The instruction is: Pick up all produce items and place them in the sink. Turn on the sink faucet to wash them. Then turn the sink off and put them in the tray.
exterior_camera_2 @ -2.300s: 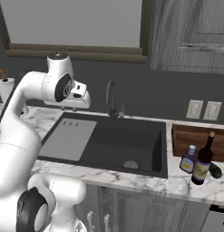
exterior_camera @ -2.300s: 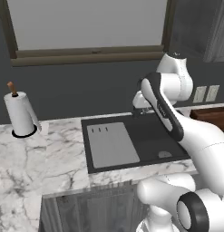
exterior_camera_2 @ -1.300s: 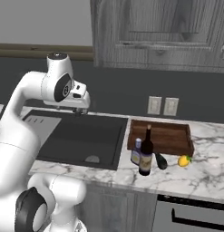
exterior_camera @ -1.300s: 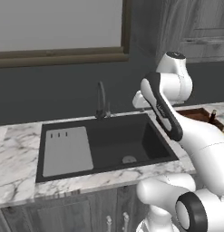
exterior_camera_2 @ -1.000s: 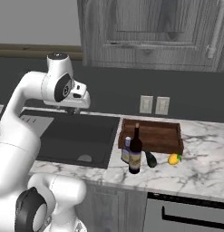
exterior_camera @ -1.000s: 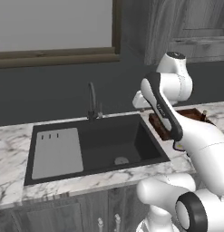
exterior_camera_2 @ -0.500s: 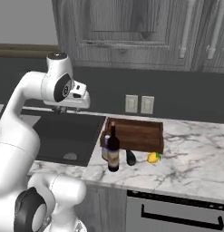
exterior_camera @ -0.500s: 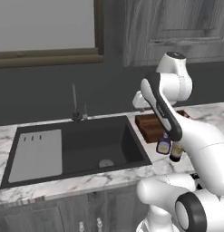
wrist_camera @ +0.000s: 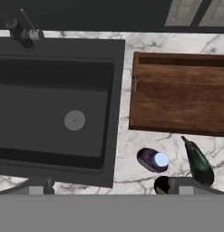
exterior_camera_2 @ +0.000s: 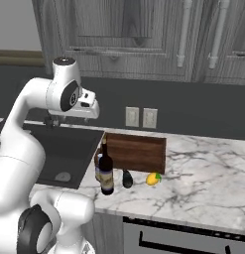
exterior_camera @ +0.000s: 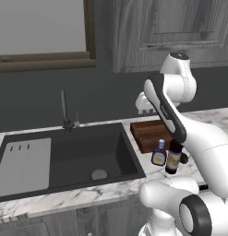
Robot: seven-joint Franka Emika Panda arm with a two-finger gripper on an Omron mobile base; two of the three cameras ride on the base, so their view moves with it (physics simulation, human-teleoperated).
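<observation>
Counter right of the dark grey rectangular sink [wrist_camera: 59, 108]: brown wooden low-sided tray [exterior_camera_2: 136, 151] against the back wall. In front of it, left to right in the right base view, stand a small blue-capped bottle [wrist_camera: 154, 160], a dark wine bottle [exterior_camera_2: 106, 171], a dark green oval produce item [exterior_camera_2: 127, 178] and a roundish bright yellow lemon-like fruit [exterior_camera_2: 153, 178]. The two bottles sit just beside each other at the sink's right rim; the green item is just beside the wine bottle, and the lemon lies near it, apart.

In the hand view the green item lies at about 4 o'clock from the round silver drain [wrist_camera: 75, 120], and the thin dark upright faucet [exterior_camera: 65, 110] with its small lever at 11 o'clock.

Gripper [exterior_camera_2: 87, 113] hangs high over the sink's right edge, fingers spread wide, holding nothing; the fingertips are hard to make out.

Versus half a second ago: the whole scene has slid left in both base views, so the cameras moved; produce, bottles and tray keep their arrangement.
</observation>
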